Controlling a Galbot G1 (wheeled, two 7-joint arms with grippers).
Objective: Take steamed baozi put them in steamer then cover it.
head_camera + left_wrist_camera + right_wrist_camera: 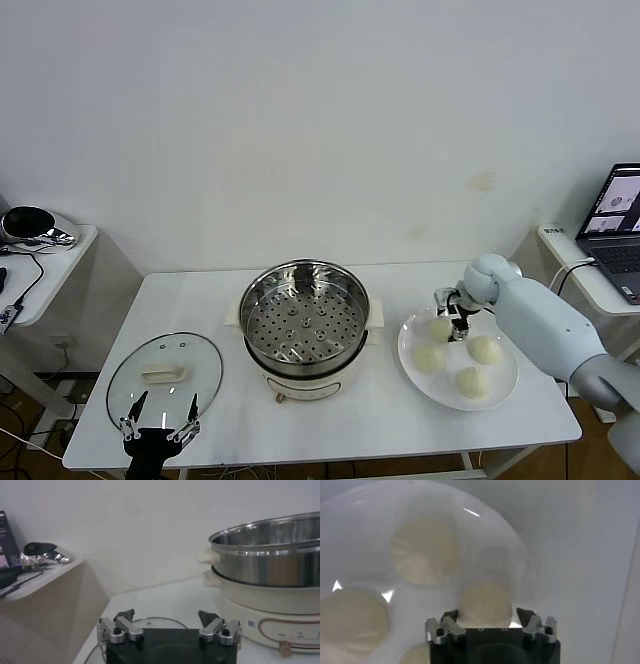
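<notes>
The right gripper [452,322] is down over the plate [505,385] at the bench's [330,420] three o'clock end, its jaws straddling the bun [485,602] at the plate's eleven o'clock edge. In the right wrist view that bun sits squarely between the two fingertips, one on each flank; whether they already pinch it I cannot tell. Being round, the bun has no long axis to match. The other three steamed baozi [470,381] lie on the plate at about nine, two and six o'clock. The steamer [303,322] stands open at bench centre, at nine o'clock from the plate, so the right arm is nearer for the carry. The left gripper [158,428] waits with jaws spread at the six o'clock rim of the cover [164,374].
</notes>
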